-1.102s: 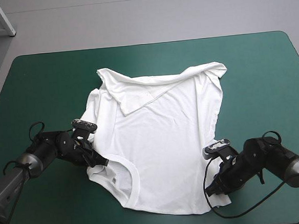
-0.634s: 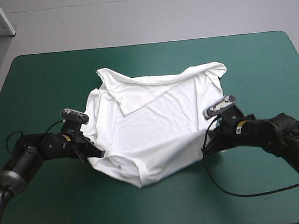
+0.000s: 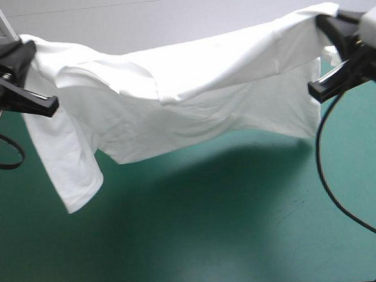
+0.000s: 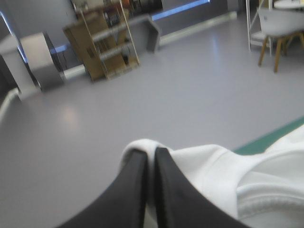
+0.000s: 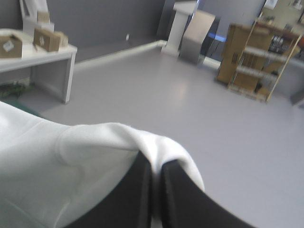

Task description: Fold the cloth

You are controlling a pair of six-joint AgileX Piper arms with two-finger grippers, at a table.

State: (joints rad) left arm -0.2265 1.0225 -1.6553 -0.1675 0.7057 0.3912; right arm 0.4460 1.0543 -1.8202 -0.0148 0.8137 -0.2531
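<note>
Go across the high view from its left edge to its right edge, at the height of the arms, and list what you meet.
left tool → T-shirt, lifted off the teal-green table and hanging stretched between the two tools → right tool

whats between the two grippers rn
The T-shirt, lifted and stretched from the left gripper to the right gripper, both shut on it; the high view shows it.
</note>
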